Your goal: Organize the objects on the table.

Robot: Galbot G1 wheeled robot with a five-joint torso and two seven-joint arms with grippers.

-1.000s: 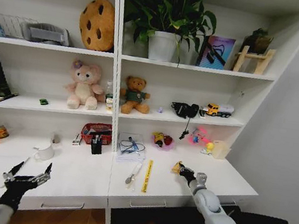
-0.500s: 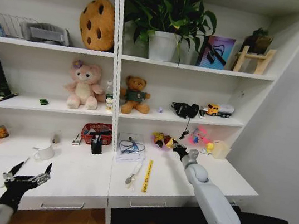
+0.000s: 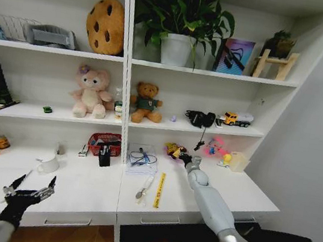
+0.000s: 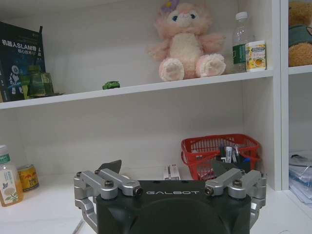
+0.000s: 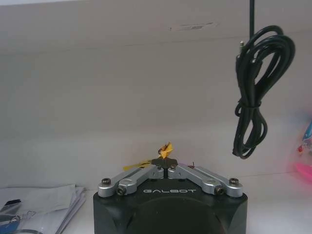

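Right gripper (image 3: 182,156) pinching a small yellow object (image 5: 167,148) near the worktop (image 3: 90,192) back edge; left gripper (image 3: 30,190) idle at the front left corner.
Right jaws closed to a point on the yellow object, held above the worktop just beside the pink bowl (image 3: 176,153) at the back edge. Left jaws spread wide, holding nothing, over the front left corner. Yellow ruler (image 3: 159,189) and a pen (image 3: 143,188) lie mid-worktop towards the front edge; red basket (image 3: 104,143) at the back edge; tiny green toy car (image 3: 47,109) on the shelf (image 3: 47,113) above.
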